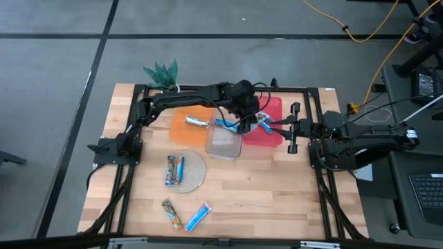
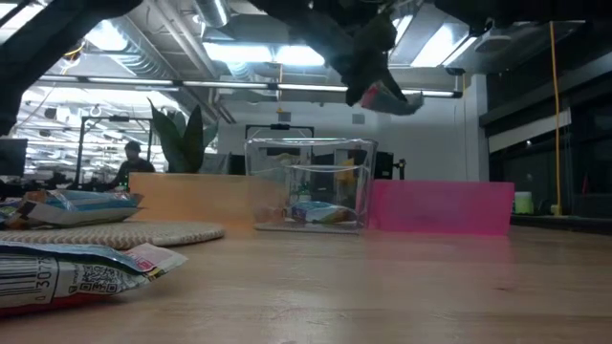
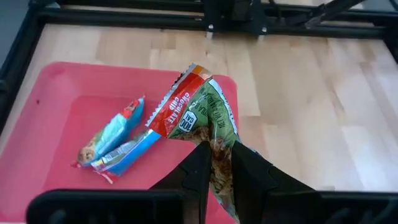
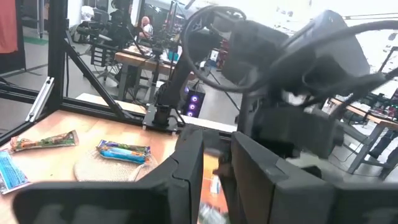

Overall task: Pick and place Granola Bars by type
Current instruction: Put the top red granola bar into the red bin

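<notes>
Bare wood lies open along the table's near right, while the clear box, pink tray and orange tray crowd the far middle under the left arm.

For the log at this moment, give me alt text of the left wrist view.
The left pincer grips a green-and-red granola bar above a pink tray, where two blue-wrapped bars already lie. Wooden table and black frame sit beyond.

Pale wooden desk with matt grain, crinkled glossy granola bars, clear plastic box, smooth pink plastic tray, matt dark fingers
</notes>
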